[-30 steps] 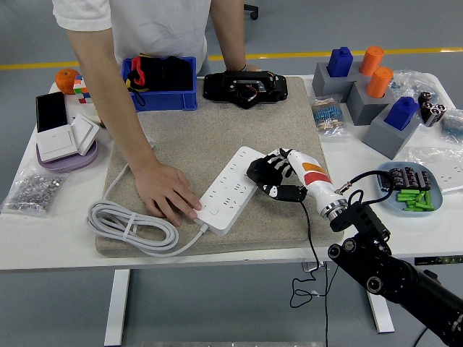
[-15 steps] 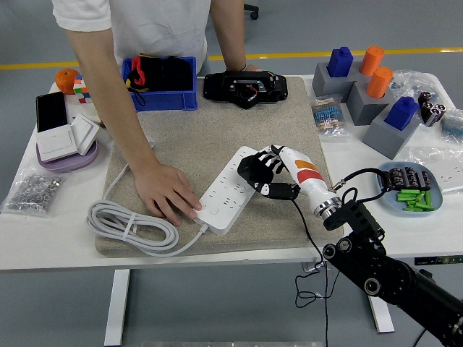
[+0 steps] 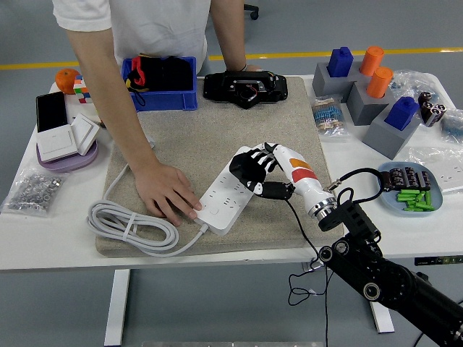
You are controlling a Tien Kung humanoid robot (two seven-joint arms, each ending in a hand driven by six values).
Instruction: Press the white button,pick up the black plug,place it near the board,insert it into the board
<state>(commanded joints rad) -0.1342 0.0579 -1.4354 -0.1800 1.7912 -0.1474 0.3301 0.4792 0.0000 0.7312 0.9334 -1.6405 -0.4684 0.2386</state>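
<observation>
On the white table (image 3: 43, 238) lies a beige mat (image 3: 217, 123) carrying a white power strip (image 3: 221, 199), its coiled cord (image 3: 130, 228) trailing off toward 8 o'clock. A person's hand (image 3: 168, 189) presses flat on the strip's near end (at its 9 o'clock side). The right robot hand (image 3: 253, 170) hovers over the strip's far half, fingers curled around the black plug (image 3: 269, 189), whose thin cable (image 3: 307, 246) hangs off the table's front edge.

No text or label seems legible at this resolution.
</observation>
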